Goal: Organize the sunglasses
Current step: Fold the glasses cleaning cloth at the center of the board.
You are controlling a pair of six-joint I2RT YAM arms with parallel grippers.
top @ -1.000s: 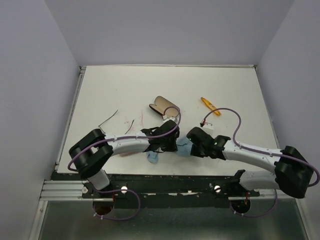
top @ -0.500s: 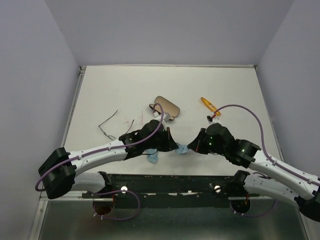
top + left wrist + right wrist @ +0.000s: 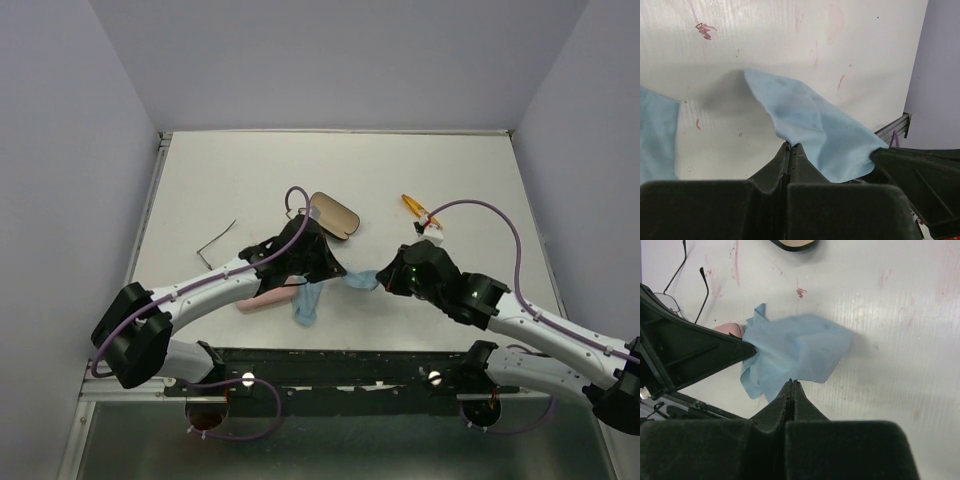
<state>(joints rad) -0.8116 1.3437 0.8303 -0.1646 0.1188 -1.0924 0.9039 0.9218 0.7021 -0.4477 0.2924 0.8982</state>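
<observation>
We have both jaws pinched together on one cloth [image 3: 795,347], our left gripper [image 3: 791,146] on one edge, our right gripper [image 3: 791,382] on the opposite edge; the sunglasses [image 3: 412,205] lie beyond our right gripper, well apart

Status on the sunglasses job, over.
Left gripper and right gripper both shut on the light-blue cloth. Sunglasses untouched, beyond right gripper. Purple cable close beside them.

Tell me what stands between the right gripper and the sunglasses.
Nothing lies on the table between them, but the right gripper is shut on the cloth, and its arm's cable crosses the sunglasses' near end in the top view.
</observation>
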